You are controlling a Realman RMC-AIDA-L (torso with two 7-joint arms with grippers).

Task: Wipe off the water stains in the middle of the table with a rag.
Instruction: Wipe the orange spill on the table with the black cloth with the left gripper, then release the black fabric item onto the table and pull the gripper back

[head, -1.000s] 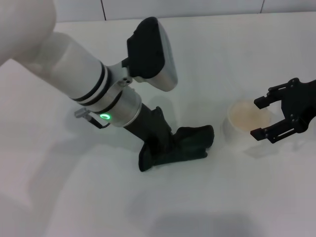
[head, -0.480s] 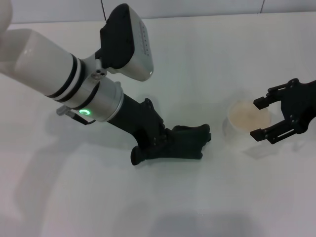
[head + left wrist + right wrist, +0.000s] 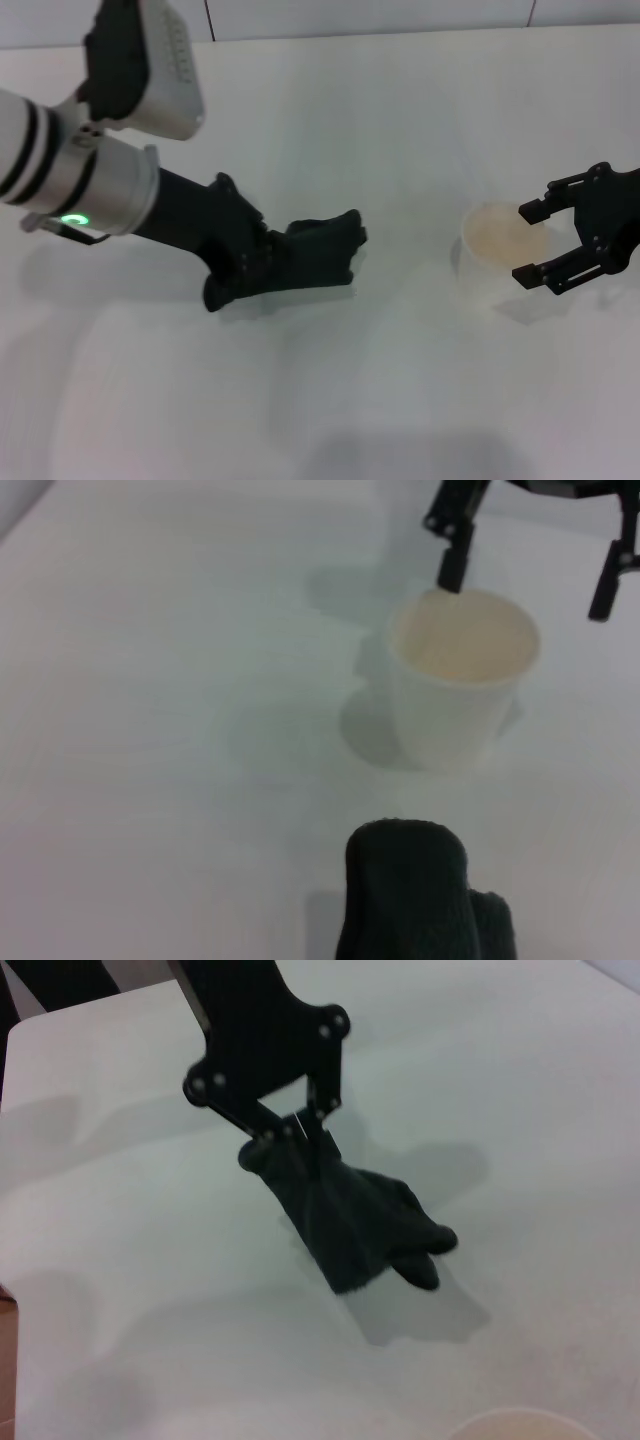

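My left gripper (image 3: 250, 270) is shut on the dark green-black rag (image 3: 315, 255), low over the white table (image 3: 420, 100), left of the middle. The rag's free end points toward the white cup (image 3: 497, 240). The rag also shows in the left wrist view (image 3: 410, 890) and in the right wrist view (image 3: 350, 1215), hanging from the left gripper (image 3: 290, 1125) with a shadow under it. My right gripper (image 3: 528, 243) is open at the cup's right side, apart from it. No orange blot shows on the table.
The white cup (image 3: 462, 670) with pale orange residue stands upright at the right, with the right gripper's fingers (image 3: 455, 560) at its right side. The cup's rim shows at the edge of the right wrist view (image 3: 520, 1425). A wall runs along the table's far edge.
My left arm has drawn back to the left, dragging the rag with it away from the cup. The right gripper and the cup have stayed put.
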